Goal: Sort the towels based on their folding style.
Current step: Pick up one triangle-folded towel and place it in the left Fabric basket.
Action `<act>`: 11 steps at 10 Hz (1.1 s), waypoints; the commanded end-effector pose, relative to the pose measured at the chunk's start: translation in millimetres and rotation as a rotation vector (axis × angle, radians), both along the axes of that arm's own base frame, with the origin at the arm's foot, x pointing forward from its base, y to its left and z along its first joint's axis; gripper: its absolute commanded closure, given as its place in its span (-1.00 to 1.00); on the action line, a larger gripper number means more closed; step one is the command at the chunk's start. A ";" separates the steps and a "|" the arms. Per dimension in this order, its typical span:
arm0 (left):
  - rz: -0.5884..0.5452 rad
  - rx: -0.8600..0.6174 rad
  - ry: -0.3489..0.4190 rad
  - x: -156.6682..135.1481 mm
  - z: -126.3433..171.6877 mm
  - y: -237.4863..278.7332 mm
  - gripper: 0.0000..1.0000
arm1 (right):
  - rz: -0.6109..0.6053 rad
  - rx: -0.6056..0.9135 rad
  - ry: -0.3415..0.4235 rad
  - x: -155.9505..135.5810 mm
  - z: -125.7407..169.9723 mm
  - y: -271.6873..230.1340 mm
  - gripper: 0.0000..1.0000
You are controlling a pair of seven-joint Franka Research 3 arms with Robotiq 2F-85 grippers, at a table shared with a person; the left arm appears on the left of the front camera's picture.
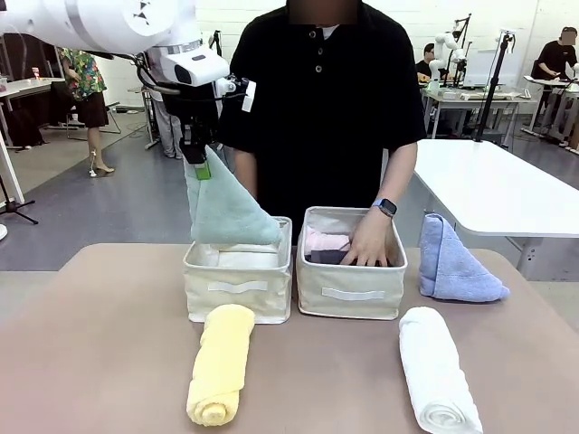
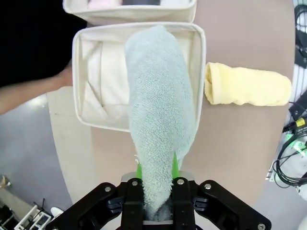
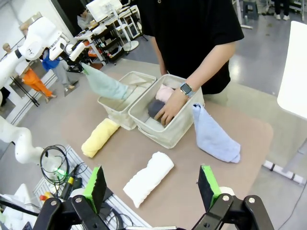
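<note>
Nearest the robot, the right gripper hangs with its fingers wide apart, holding nothing. On the table the yellow roll lies at 7 o'clock and the white roll at 5 o'clock, both outside the bins. Behind them the left bin stands at 11 o'clock and the right bin at 1 o'clock, with the pink roll beside the person's hand. The blue triangle leans at 2 o'clock, just beside that bin. The left gripper is clamped on the tip of the green triangle, which hangs over the left bin. The step looks like placing it; next comes lowering and letting go
</note>
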State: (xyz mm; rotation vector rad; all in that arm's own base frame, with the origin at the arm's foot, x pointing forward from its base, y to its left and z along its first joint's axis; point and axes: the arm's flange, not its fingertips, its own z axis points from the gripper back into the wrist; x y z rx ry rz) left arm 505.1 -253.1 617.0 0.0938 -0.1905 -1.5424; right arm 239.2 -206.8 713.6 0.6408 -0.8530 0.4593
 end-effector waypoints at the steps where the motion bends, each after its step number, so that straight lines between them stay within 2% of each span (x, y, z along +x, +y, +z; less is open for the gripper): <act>1: -0.086 0.036 0.052 13.6 -1.8 0.7 0.62 | 0.017 -0.001 -0.003 0.7 -0.3 -0.3 -1.00; 4: -0.099 0.026 0.129 27.2 -33.5 10.1 0.62 | 0.017 -0.001 -0.003 0.7 -0.3 -0.3 -1.00; 7: -0.095 0.027 0.161 34.9 -65.5 4.3 0.62 | 0.017 -0.001 -0.003 0.7 -0.3 -0.3 -1.00; 11: -0.116 0.013 0.166 35.1 -72.4 -28.5 0.62 | 0.017 -0.001 -0.003 0.7 -0.3 -0.3 -1.00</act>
